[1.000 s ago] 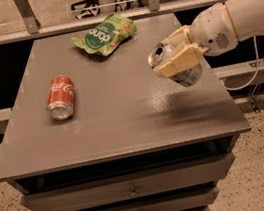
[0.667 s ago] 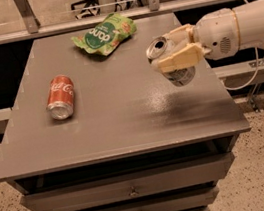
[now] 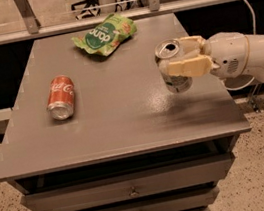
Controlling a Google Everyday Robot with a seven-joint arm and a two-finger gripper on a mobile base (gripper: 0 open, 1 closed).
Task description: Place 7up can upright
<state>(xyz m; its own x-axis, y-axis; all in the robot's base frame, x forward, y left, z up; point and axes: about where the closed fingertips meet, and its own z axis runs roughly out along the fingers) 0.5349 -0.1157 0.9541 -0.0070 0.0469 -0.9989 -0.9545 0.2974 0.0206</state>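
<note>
The 7up can (image 3: 175,81), silver-white with small print, is held nearly upright over the right side of the grey table (image 3: 118,115), its open top facing up and slightly toward me. My gripper (image 3: 181,61) comes in from the right and is shut on the can, cream fingers (image 3: 186,66) wrapped around its upper half. The can's base is clear above the table surface.
A red cola can (image 3: 60,97) lies on its side at the left of the table. A green snack bag (image 3: 104,34) lies at the back centre. The table's right edge is close to the gripper. Drawers are below the tabletop.
The gripper has turned the can from a tilted pose to nearly upright and kept it at about the same height. The cola can and the bag have not moved.
</note>
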